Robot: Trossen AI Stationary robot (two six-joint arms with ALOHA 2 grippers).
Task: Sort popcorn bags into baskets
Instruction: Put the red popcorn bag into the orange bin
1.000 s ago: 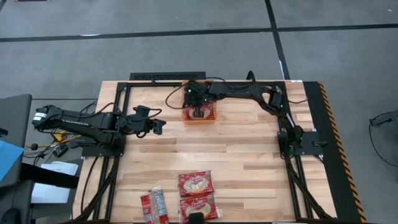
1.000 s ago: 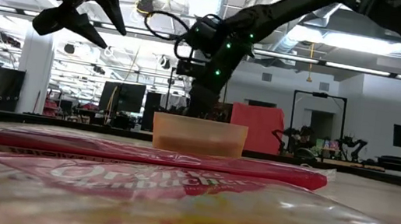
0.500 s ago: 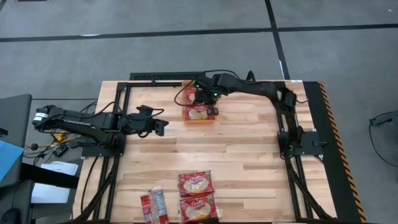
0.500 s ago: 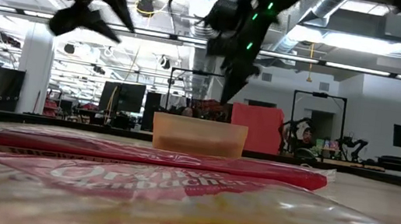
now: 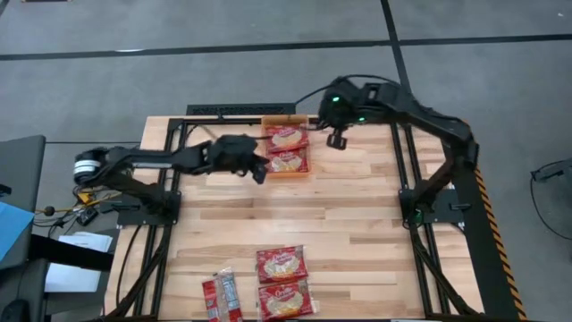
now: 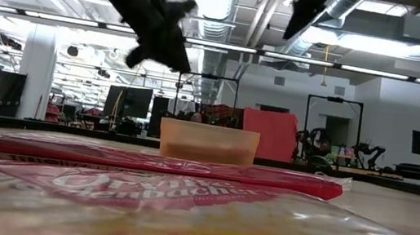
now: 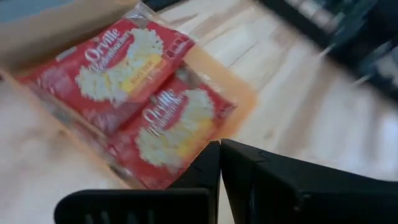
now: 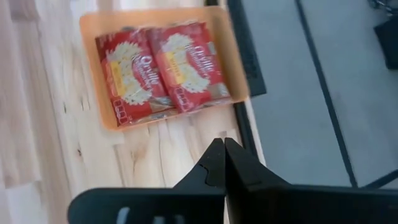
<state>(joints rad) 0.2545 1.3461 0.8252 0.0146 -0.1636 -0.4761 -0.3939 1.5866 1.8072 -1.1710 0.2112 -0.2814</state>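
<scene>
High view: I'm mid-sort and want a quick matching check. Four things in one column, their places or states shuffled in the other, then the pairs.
1. left gripper
2. right gripper
3. grey-backed popcorn bag
4. orange basket

A. lying flat at the near edge of the table
B. shut, just off the basket's left side
C. far side of the table, two red bags inside
D. shut, off the basket's right side

Pairs: 1-B, 2-D, 3-A, 4-C

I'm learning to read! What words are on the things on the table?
"Orville": on both popcorn bags in the basket, left wrist view.
"Orville" again on the near bag, low view; the words under it are too blurred.
The bags' small print and the bags at the table's front are unreadable.
</scene>
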